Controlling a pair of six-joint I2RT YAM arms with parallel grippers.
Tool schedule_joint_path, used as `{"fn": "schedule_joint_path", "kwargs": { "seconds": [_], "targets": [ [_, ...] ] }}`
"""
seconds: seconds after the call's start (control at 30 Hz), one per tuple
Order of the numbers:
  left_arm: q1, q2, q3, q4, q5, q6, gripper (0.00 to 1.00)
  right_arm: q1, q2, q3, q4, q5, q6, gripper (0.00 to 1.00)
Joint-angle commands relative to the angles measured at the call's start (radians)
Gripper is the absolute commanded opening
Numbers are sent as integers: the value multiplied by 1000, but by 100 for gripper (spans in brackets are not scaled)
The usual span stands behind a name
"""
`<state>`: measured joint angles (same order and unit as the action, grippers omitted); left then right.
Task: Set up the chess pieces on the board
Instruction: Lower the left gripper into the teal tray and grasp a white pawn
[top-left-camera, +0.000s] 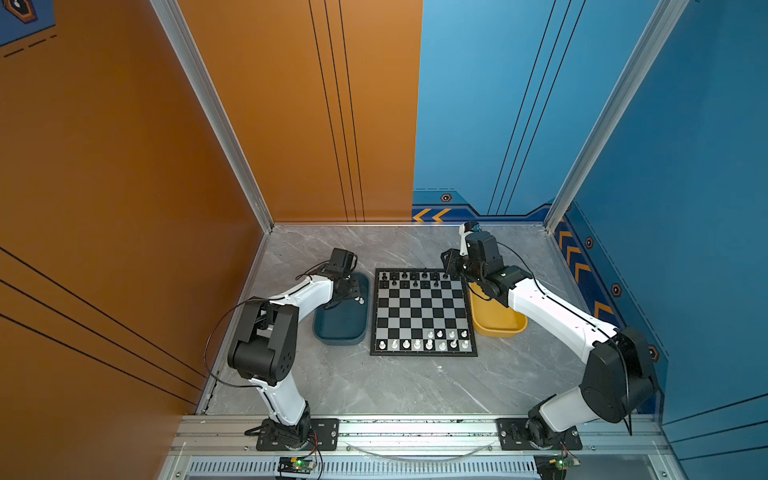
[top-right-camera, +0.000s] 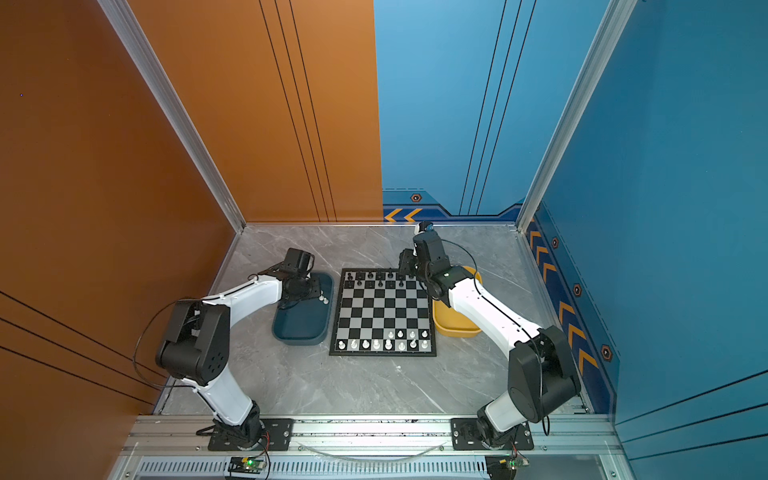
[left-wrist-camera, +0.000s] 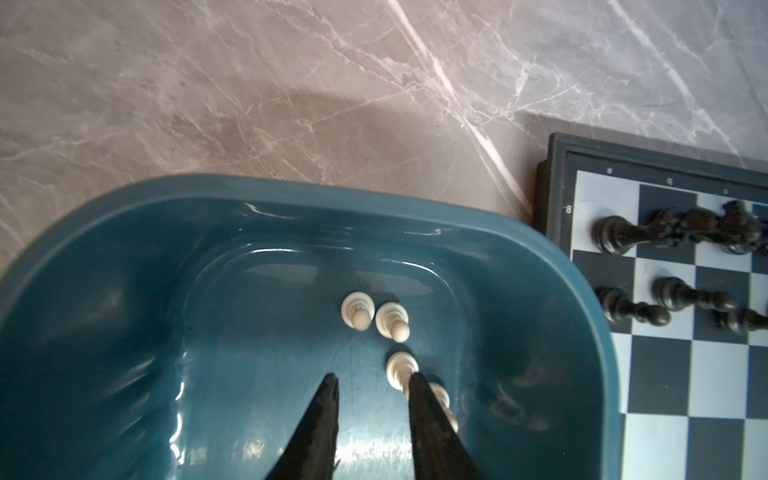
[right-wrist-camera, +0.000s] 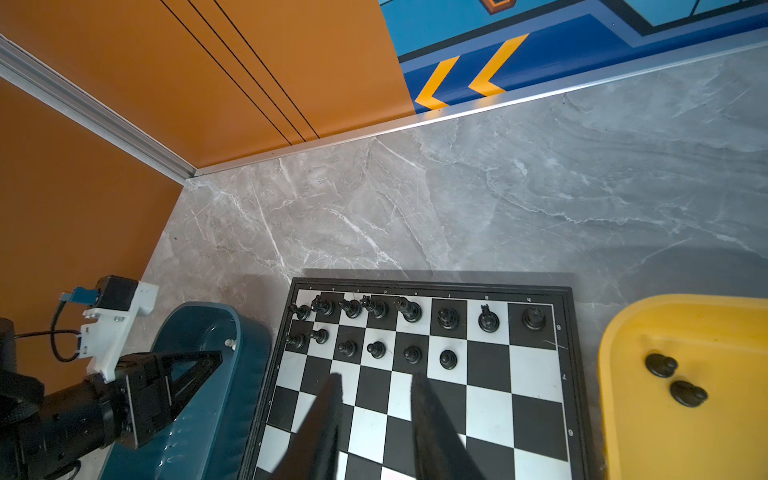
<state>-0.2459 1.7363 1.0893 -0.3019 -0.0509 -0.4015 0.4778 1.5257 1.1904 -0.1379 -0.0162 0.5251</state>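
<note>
While my left hand (left-wrist-camera: 372, 376) is down inside the teal tray (left-wrist-camera: 291, 187), its fingers are spread a bit with nothing between them. There are four white pawns (left-wrist-camera: 356, 309) in that tray. Two stand side by side further in. A third (left-wrist-camera: 401, 368) is right at the tip of one finger, and I can't tell if it's actually touching. A fourth (left-wrist-camera: 442, 395) is half hidden behind that same finger.

My right hand (right-wrist-camera: 376, 376) hangs over the far end of the board (top-left-camera: 423, 316), also spread and holding nothing.

The board sits flat on the bench (top-left-camera: 415, 386) between the teal tray and the yellow tray (right-wrist-camera: 665, 303). The black pieces (right-wrist-camera: 409, 309) fill the far row, with six more in the row in front of it. The white pieces (top-left-camera: 417, 344) fill the near row, plus four pawns on the right side of the next row. Two black pawns (right-wrist-camera: 660, 365) lie in the yellow tray.
</note>
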Motion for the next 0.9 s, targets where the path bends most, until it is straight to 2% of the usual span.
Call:
{"fn": "schedule_joint_path", "kwargs": {
  "seconds": [0.0, 0.87],
  "targets": [
    [13, 21, 27, 7, -6, -13, 31, 0, 18, 37, -3, -13, 9, 30],
    [25, 114, 77, 17, 3, -14, 18, 3, 57, 69, -14, -20, 6, 30]
  ]
}}
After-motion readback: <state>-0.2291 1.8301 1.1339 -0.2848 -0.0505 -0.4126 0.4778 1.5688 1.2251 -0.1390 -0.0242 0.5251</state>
